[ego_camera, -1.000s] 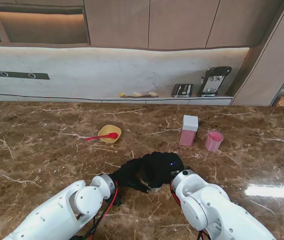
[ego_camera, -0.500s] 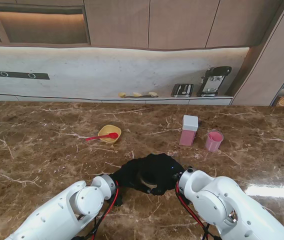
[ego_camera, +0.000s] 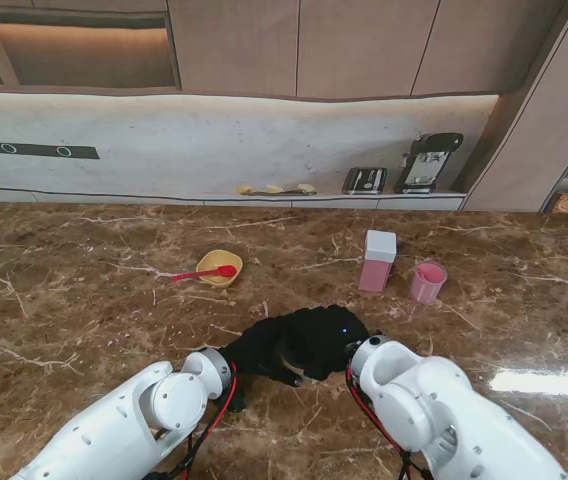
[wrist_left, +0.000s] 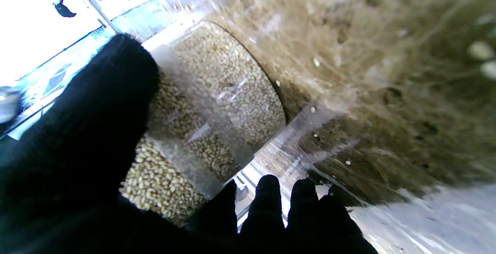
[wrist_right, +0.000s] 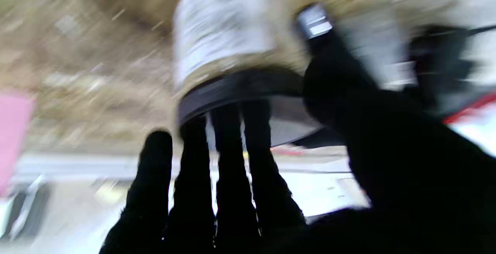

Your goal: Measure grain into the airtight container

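A clear jar [wrist_left: 224, 91] filled with pale grain stands on the marble table, close in front of me at the middle. My left hand [ego_camera: 259, 347], in a black glove, is shut on the jar's body, thumb [wrist_left: 97, 122] on one side and the fingers on the other. My right hand [ego_camera: 329, 335] is open at the jar's black lid [wrist_right: 240, 87] from the right; its wrist view is blurred. From the stand, the gloves hide nearly all of the jar [ego_camera: 290, 353]. A pink container with a white lid [ego_camera: 378, 260] stands farther from me, to the right.
A pink cup [ego_camera: 428, 281] stands just right of the pink container. A yellow bowl [ego_camera: 219, 266] with a red spoon [ego_camera: 202, 273] resting across it sits farther off to the left. A few loose grains lie on the table by the jar [wrist_left: 312, 109].
My right forearm swung out to the right and then came partway back, with its hand staying at the lid. The left hand and the jar have kept their place.
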### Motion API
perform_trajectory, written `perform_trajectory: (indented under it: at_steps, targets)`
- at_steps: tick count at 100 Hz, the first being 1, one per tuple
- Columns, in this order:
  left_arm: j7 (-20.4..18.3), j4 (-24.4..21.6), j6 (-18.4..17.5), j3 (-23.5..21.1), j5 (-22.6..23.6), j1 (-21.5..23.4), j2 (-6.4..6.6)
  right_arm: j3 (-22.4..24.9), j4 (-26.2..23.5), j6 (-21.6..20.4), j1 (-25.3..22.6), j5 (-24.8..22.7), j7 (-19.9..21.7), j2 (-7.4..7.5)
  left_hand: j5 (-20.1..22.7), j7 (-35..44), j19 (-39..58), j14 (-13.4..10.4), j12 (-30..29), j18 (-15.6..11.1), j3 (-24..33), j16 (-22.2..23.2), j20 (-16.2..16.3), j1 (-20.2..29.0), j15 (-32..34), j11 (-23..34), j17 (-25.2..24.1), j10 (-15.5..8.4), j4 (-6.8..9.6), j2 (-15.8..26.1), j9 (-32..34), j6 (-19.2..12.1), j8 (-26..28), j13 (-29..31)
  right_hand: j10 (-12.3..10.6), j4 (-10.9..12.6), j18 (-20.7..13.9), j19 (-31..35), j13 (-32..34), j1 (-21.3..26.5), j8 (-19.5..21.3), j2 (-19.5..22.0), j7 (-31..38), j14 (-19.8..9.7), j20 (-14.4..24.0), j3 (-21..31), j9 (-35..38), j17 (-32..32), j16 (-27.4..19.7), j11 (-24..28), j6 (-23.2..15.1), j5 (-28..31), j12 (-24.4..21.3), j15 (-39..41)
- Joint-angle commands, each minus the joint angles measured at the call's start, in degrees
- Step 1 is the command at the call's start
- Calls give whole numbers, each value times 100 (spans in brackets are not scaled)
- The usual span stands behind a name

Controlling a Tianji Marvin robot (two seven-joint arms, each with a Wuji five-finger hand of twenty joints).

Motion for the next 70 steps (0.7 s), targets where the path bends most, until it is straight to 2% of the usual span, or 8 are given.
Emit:
perform_trajectory:
  at_steps: [1, 19, 35, 41, 46, 53, 58, 70]
  targets:
    - [-66, 124, 25, 41, 24, 63, 19, 45, -148, -141, -32, 162, 312, 131, 397, 583, 682, 465, 73, 1049, 727, 69, 372, 588, 22, -53, 342, -166, 209, 951, -131, -854, 100, -82, -19, 230, -262, -750, -1004, 303, -185, -18, -273, -26, -387, 424, -554, -780, -546, -325, -470, -329, -345, -633]
    - [-57, 134, 12, 40, 49, 62, 22, 54, -109, 1, -49, 31, 158, 107, 356, 558, 679, 466, 78, 1040, 712, 65, 376, 576, 11, -67, 340, -166, 209, 951, -138, -847, 90, -87, 113, 28, -284, -781, -915, -793, -32, 96, -615, -32, -216, -1182, -782, -803, -582, -502, -246, -749, -652, -676]
    - [-59, 143, -5, 38, 65, 55, 26, -260, 36, 595, 72, -993, -122, 60, 340, 549, 671, 463, 85, 1032, 704, 64, 378, 567, 6, -75, 341, -169, 211, 957, -142, -847, 88, -86, -11, 70, 84, 1327, 1424, -1148, 341, 735, 599, -77, 1057, -2056, 421, 1141, 1112, 765, -58, 80, 547, 1471]
    - [-71, 141, -7, 36, 66, 53, 30, -322, 92, 674, 101, -1011, -275, 44, 326, 544, 667, 467, 86, 1024, 700, 62, 379, 564, 2, -81, 341, -174, 213, 954, -145, -848, 86, -89, -80, 88, 119, 1762, 1904, -775, 395, 337, 962, -164, 1117, -1702, 962, 1576, 1487, 1203, -175, 523, 937, 1992]
    - [-77, 137, -6, 31, 75, 53, 34, -244, 62, 508, 91, -749, -204, 57, 324, 546, 666, 469, 90, 1029, 699, 62, 381, 564, 0, -81, 343, -169, 214, 959, -139, -843, 88, -88, -114, 131, 106, 1365, 1605, -168, 248, -172, 822, -32, 755, -635, 913, 1343, 1068, 933, -265, 553, 779, 1322]
    - [-84, 129, -2, 19, 78, 60, 38, -15, -70, -15, 70, 142, 344, 128, 324, 548, 661, 464, 91, 1024, 699, 61, 382, 572, -5, -91, 340, -169, 216, 952, -151, -839, 89, -89, 18, 236, -121, -400, -423, 251, -219, -90, -131, 169, -201, 179, -206, -168, -362, -179, -321, -157, -154, -452]
    - [-86, 125, 1, 13, 84, 64, 41, 102, -147, -175, 66, 491, 639, 173, 320, 545, 663, 468, 93, 1033, 692, 63, 386, 559, -4, -94, 345, -168, 215, 955, -149, -833, 89, -85, 154, 279, -218, -933, -1198, 190, -287, -26, -575, 138, -446, 134, -885, -789, -761, -649, -392, -794, -537, -892]
    - [-61, 132, -4, 7, 86, 74, 34, 114, -114, -110, 67, 449, 516, 154, 293, 528, 671, 472, 101, 1025, 687, 64, 397, 548, -5, -90, 347, -162, 217, 949, -140, -820, 84, -87, 229, 117, -229, -1044, -1311, -285, -267, -99, -873, 137, -408, -939, -1063, -959, -884, -958, -420, -1046, -889, -1103]
